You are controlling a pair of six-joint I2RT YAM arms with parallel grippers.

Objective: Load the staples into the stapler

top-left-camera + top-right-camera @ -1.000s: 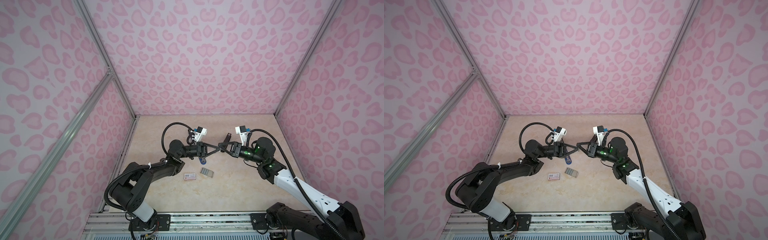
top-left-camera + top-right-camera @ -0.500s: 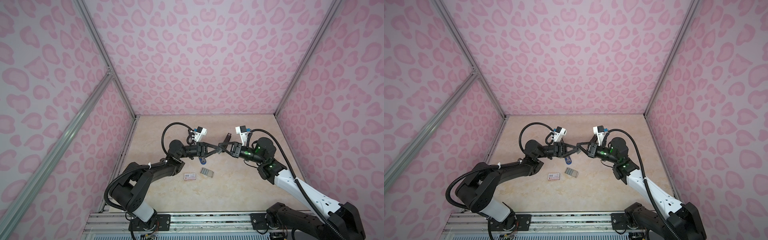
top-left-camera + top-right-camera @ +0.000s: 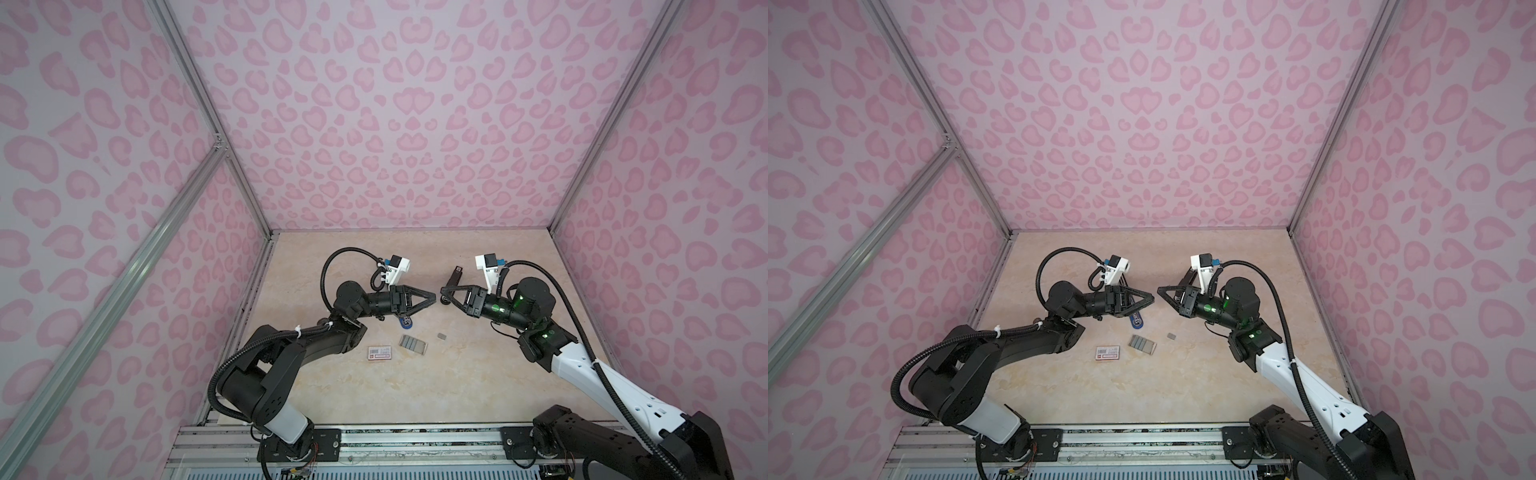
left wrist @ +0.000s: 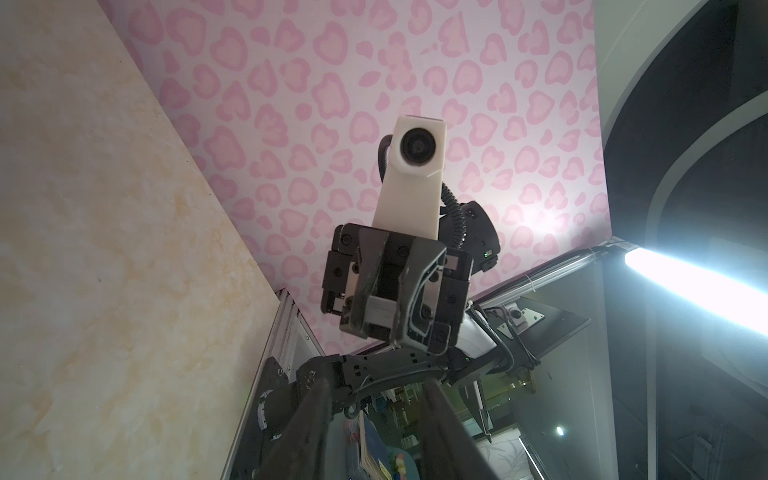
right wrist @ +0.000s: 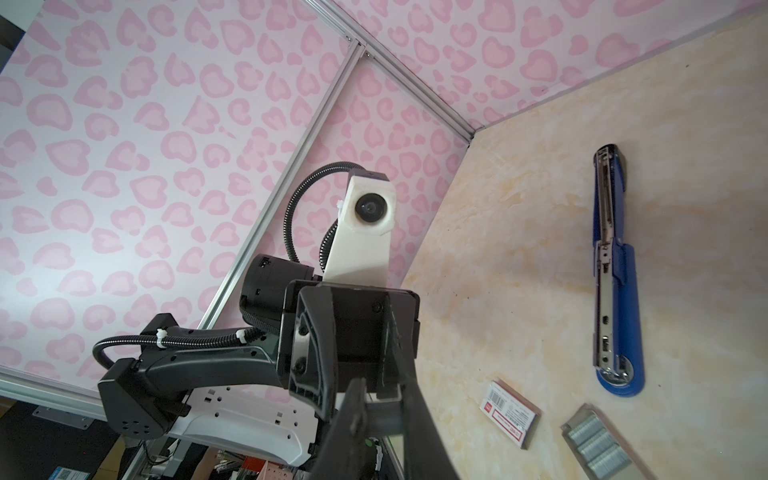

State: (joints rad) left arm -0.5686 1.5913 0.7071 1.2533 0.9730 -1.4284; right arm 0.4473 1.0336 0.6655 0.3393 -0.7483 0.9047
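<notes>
My right gripper (image 3: 443,289) pinches a staple strip (image 4: 380,311) at mid-frame. It sits nearly tip to tip with my left gripper (image 3: 433,297), whose jaws stand partly apart and bare. The blue stapler (image 5: 619,270) lies opened flat just below the left gripper in both top views, with loose staples (image 3: 413,344) near it. Bare table (image 3: 457,395) runs to the lower edge.

I've got pink walls (image 3: 374,124), darker pink heart-blotch print. Tabletop (image 3: 457,374) beige, marbled. Stapler (image 5: 617,270) blue w/ silver metal. Staples (image 5: 590,444) silver-grey. Box (image 5: 509,413) white & red, black barcode.
</notes>
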